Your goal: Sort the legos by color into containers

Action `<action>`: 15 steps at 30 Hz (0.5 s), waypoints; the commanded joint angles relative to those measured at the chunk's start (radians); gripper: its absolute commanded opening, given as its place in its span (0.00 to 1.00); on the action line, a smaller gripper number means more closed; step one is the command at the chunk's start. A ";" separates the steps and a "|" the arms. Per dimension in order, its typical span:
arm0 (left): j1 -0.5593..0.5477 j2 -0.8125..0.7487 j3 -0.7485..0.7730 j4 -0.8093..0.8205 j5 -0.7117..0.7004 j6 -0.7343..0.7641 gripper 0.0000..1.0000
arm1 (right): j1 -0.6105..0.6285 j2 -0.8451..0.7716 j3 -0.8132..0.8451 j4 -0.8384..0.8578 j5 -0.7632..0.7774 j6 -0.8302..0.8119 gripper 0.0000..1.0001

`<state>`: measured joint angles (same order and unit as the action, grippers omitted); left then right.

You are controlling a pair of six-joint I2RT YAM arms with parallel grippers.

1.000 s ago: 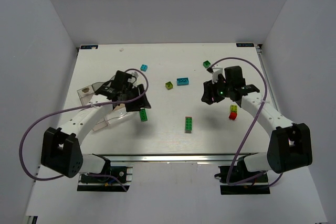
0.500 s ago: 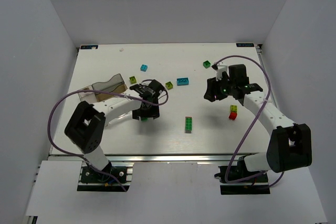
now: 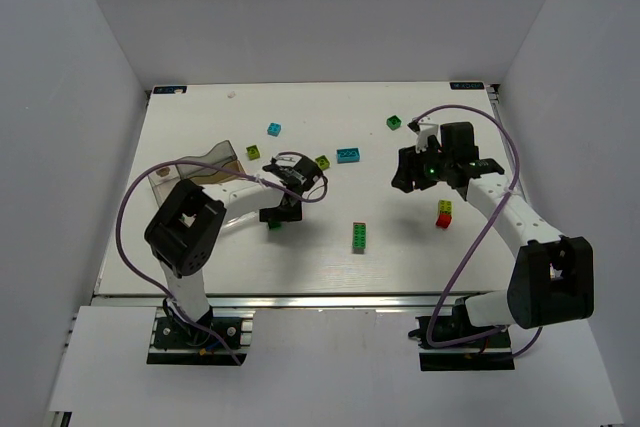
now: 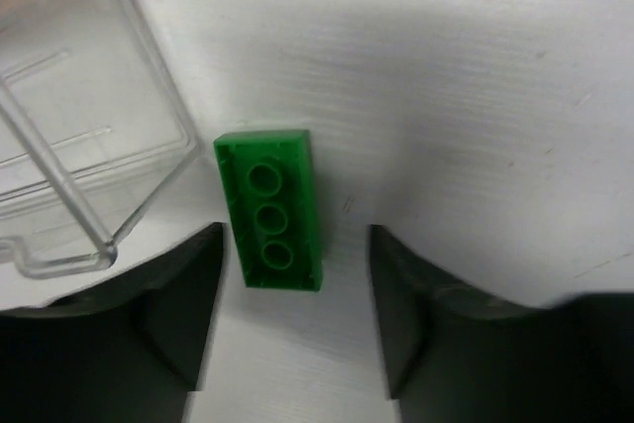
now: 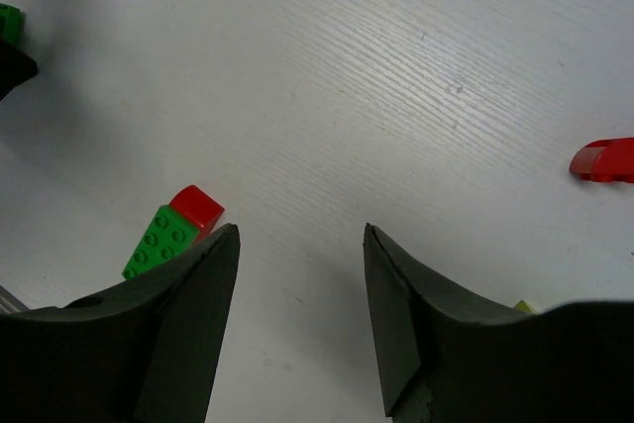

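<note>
Looking down the left wrist, we see the left pincer spread open astride a green brick lying on the table. Whether the brick brushes a finger we cannot tell. The clear tray just beside it is cut off. Our right pincer gapes open, holding nothing, and a red piece is cropped at the edge.

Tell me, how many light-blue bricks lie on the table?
2: a small cyan brick toward the far edge, and a longer cyan brick nearer the middle, beside a lime brick. More could be hidden from view.
</note>
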<state>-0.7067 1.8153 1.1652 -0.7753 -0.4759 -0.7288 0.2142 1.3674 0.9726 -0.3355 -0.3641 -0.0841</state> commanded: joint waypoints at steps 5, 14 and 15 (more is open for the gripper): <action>-0.005 -0.016 -0.044 0.085 0.000 0.017 0.43 | -0.019 -0.030 0.015 0.012 -0.018 0.009 0.58; -0.005 -0.088 -0.136 0.191 0.137 0.037 0.33 | -0.036 -0.025 0.018 0.013 -0.026 0.015 0.58; -0.005 -0.088 -0.140 0.203 0.149 0.039 0.28 | -0.030 -0.025 0.020 0.012 -0.027 0.015 0.57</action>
<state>-0.7090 1.7512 1.0618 -0.6262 -0.4377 -0.6930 0.1883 1.3674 0.9722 -0.3367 -0.3698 -0.0803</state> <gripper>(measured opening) 0.453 0.577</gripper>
